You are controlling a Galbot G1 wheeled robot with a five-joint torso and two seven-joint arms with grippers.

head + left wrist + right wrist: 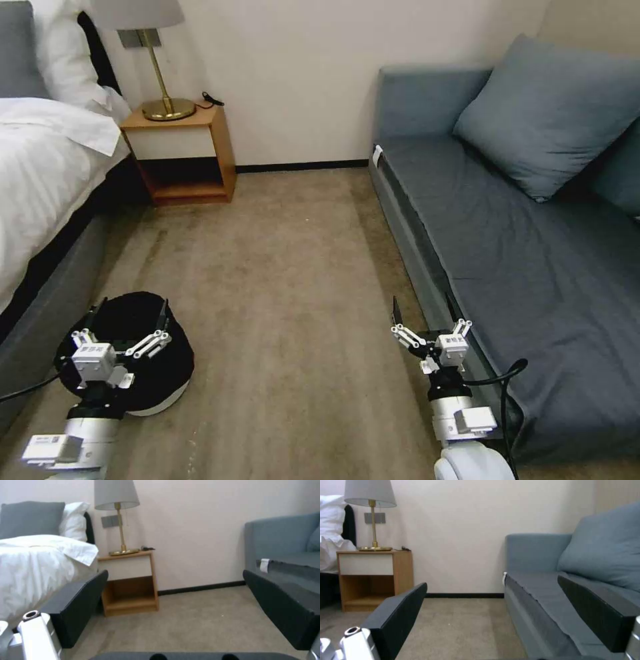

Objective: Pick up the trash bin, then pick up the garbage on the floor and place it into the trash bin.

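Bin (150,393) at lower left, likely light with slippery bag; left gripper (130,313) spread above its rim, right gripper (427,313) spread too.

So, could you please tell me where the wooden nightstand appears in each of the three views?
Head view: the nightstand stands upper left, against the far wall, beside the bed.
Left wrist view: the nightstand is left of centre, next to the bed.
Right wrist view: the nightstand is near the left edge.
Shared landmark: the brass lamp standing on top of it.
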